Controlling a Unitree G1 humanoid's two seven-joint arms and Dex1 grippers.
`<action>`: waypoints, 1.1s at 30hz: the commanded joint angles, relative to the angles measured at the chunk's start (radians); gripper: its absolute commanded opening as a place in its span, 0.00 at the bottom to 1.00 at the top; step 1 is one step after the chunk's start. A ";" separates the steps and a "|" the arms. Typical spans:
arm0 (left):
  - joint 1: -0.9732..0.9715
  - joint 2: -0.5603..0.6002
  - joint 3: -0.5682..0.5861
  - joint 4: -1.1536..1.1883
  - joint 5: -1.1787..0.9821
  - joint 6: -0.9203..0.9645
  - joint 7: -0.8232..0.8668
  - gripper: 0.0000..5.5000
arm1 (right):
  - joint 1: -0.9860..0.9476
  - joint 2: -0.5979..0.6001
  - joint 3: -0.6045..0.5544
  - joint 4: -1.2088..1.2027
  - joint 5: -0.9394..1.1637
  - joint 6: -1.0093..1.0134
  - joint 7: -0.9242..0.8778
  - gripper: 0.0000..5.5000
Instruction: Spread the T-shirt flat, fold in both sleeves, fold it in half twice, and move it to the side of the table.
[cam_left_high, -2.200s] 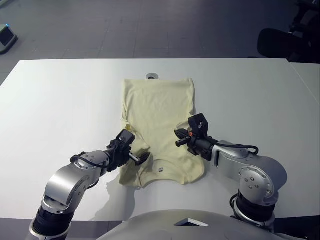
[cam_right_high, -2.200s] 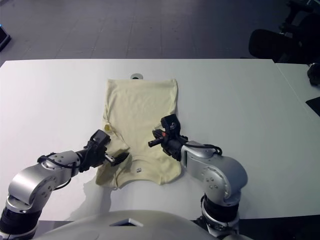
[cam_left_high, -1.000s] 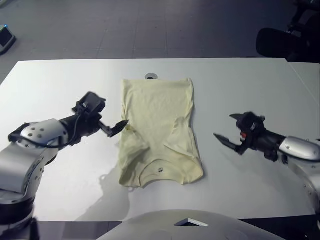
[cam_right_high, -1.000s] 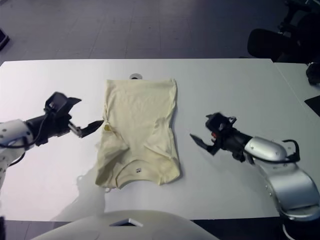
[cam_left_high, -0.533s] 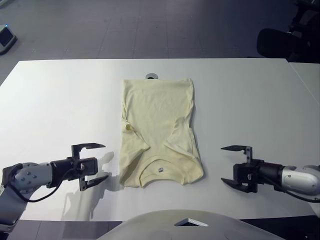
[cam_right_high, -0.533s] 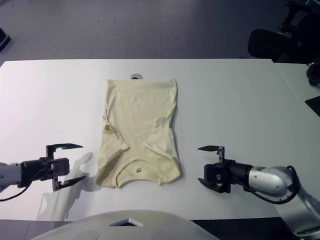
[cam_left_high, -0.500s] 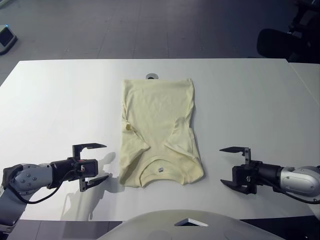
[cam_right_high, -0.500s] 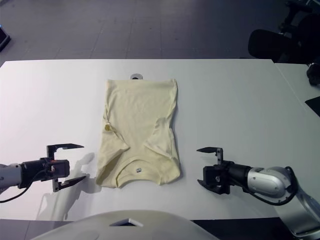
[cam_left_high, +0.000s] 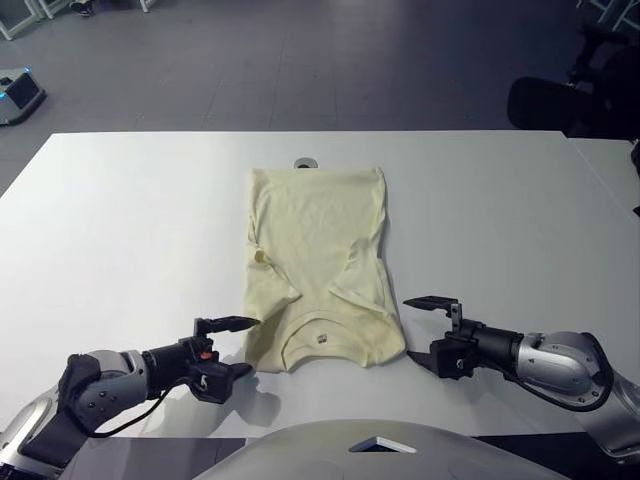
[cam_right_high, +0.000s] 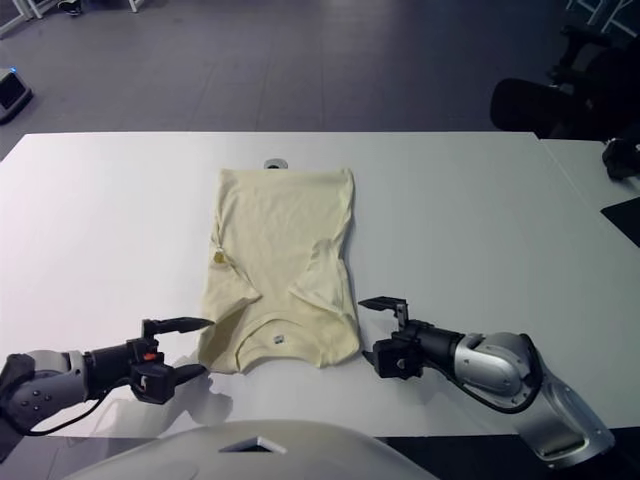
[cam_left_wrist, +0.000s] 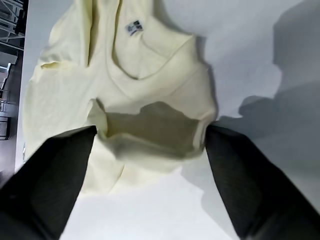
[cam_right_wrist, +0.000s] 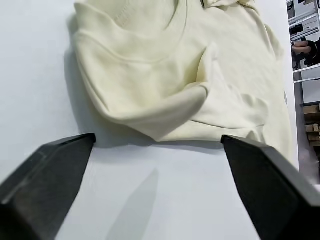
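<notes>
A pale yellow T-shirt lies on the white table, both sleeves folded in over the body and the collar end nearest me. My left gripper is open, low at the shirt's near left corner. In the left wrist view that corner lies between the two dark fingers. My right gripper is open at the near right corner. In the right wrist view the folded edge sits just ahead of the gap between its fingers.
A small round grey fitting sits in the table at the shirt's far hem. Bare tabletop stretches wide on both sides of the shirt. A black chair stands beyond the table's far right corner.
Both grippers, which stood open well out to the sides near the front edge, have moved inward to the shirt's near corners. The view has shifted slightly; the shirt lies as before.
</notes>
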 joint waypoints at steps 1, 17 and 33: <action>0.028 0.032 -0.044 0.037 0.068 0.046 -0.050 0.57 | -0.003 0.025 0.040 0.017 -0.042 0.020 0.009 0.73; -0.040 0.020 -0.045 0.064 0.100 0.043 0.017 0.01 | -0.028 0.086 0.089 0.029 -0.104 0.029 -0.016 0.21; -0.032 0.038 -0.112 -0.069 -0.055 0.166 -0.099 0.00 | -0.030 0.034 0.040 0.015 -0.036 0.015 0.049 0.00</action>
